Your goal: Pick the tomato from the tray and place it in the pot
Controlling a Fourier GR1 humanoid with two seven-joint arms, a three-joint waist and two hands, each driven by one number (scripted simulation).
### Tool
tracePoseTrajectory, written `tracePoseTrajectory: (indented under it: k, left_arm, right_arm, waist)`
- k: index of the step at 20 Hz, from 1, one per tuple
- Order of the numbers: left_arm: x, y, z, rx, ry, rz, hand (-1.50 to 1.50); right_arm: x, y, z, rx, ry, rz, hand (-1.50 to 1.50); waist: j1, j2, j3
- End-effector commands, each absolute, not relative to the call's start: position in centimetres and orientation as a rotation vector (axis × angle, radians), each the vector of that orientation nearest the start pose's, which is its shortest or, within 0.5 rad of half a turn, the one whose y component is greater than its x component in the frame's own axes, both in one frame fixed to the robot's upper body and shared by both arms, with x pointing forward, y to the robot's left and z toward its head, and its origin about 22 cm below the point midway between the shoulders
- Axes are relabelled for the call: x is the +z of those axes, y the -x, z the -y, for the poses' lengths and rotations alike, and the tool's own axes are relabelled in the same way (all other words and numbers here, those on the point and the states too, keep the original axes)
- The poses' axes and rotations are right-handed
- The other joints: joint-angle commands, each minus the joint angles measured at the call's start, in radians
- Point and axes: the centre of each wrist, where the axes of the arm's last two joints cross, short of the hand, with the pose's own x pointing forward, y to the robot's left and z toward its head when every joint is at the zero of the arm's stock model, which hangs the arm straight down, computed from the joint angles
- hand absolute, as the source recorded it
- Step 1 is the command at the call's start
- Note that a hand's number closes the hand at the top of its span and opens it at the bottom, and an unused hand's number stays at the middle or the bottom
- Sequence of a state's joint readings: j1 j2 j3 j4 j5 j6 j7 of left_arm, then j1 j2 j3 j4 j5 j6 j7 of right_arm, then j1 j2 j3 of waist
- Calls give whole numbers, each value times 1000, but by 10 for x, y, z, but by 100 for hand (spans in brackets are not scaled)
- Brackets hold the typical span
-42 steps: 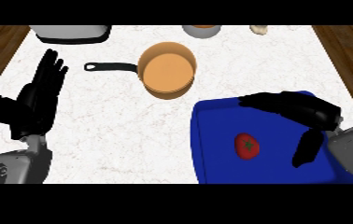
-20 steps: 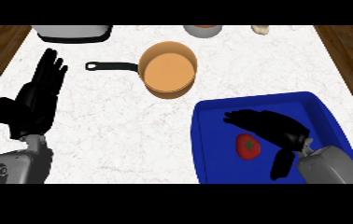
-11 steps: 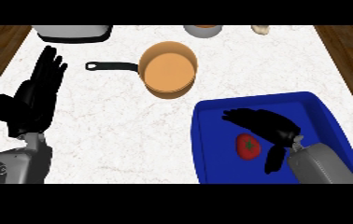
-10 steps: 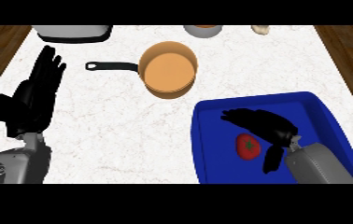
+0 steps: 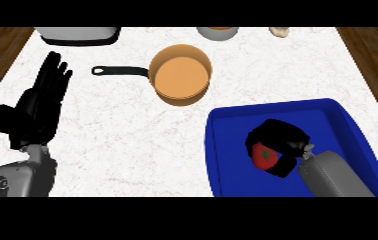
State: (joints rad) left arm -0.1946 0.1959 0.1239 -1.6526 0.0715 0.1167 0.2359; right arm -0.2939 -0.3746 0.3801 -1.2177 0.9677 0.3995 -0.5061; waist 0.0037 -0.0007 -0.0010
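1. Right hand [image 5: 283, 138] curled around tomato [image 5: 263, 155], fingers and thumb wrapped over it, inside blue tray [image 5: 229, 134].
2. Tomato low in tray, partly hidden by fingers.
3. Pot [image 5: 179, 79] well apart on counter [image 5: 133, 129], orange inside, black handle leftward.
4. Left hand [image 5: 40, 104] resting at left edge, fingers straight, upward.

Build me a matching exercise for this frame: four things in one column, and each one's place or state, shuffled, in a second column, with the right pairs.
Things
1. small red tomato
2. orange pot with a black handle
3. blue rectangular plastic tray
4. black left hand

Places or states
A. open, fingers up, at the view's left edge
B. on the counter's lower right, under the right hand
C. inside the tray, with the right hand's fingers curled round it
D. on the white marble counter, up and left of the tray, nothing in it

Pairs: 1-C, 2-D, 3-B, 4-A
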Motion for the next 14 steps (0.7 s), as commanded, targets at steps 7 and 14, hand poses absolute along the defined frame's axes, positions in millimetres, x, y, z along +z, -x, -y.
tracePoseTrajectory:
  k: [7,14]
  left_arm:
    - [82,-288,-273,65,-184,1609,0]
    - [84,-291,-261,8,-132,1625,0]
  right_arm:
    - [-2,-291,105,1753,180,1344,150]
    - [18,-291,78,1565,404,1324,150]
  waist:
    - [6,-3,-1]
    - [89,1,0]
